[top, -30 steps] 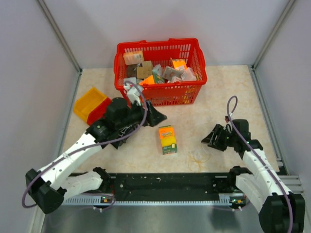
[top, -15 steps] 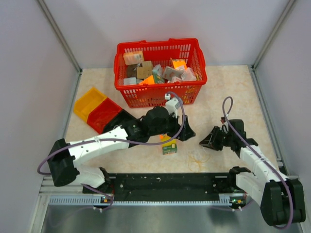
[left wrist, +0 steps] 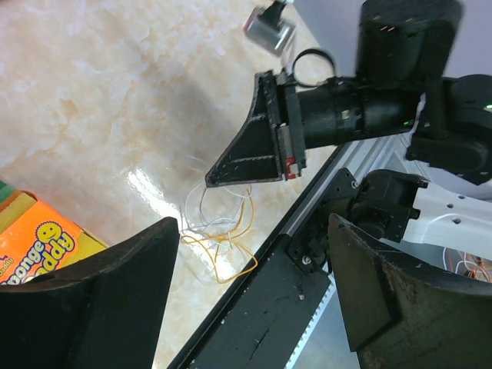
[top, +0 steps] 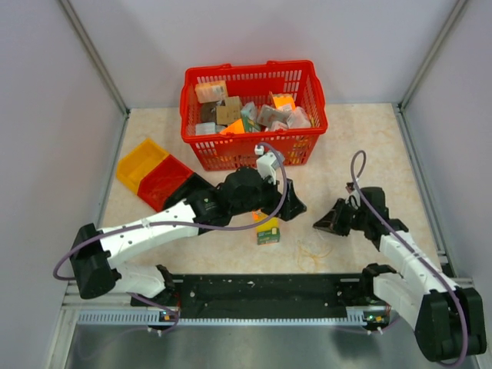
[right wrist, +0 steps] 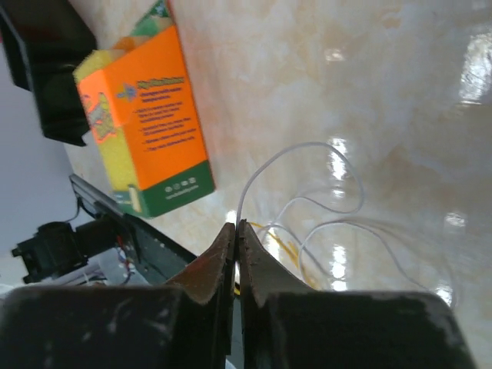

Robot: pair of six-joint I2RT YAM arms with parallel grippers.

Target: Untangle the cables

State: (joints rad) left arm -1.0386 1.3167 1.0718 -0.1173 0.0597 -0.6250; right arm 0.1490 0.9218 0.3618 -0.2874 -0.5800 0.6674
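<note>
Two arms now meet over the cables (left wrist: 223, 247), which lie beside the orange box (right wrist: 146, 123). The left gripper (left wrist: 254, 231) has swung across, fingers wide apart (holding nothing); the right gripper (right wrist: 235, 231) pinches one white strand. Pulling apart cannot start yet.

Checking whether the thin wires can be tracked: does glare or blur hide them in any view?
Top external: even light, cables barely visible. Left wrist: sharp cables, a glare patch beside them, own fingers blurred. Right wrist: bright glare spots among the white loops, fingers out of focus.
</note>
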